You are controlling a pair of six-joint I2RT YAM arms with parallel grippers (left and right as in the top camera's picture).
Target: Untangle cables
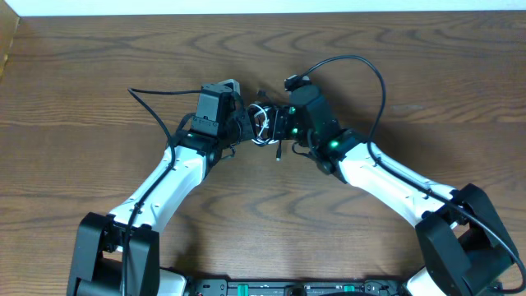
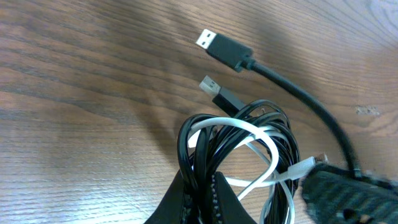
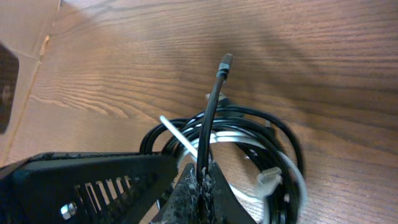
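Between left end effector [image 1: 244, 125] and right end effector [image 1: 282, 123] bunch the cables [image 2: 236, 122].

Overhead: cable bundle [image 1: 262, 123] mostly hidden between left pincer [image 1: 244, 126] and right pincer [image 1: 281, 125], strands too small to separate. Both wrist views: bundle's lower loops cut off by bottom edge.

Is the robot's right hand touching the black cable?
Touching. The right wrist view shows the right hand pinched shut on the black cable.
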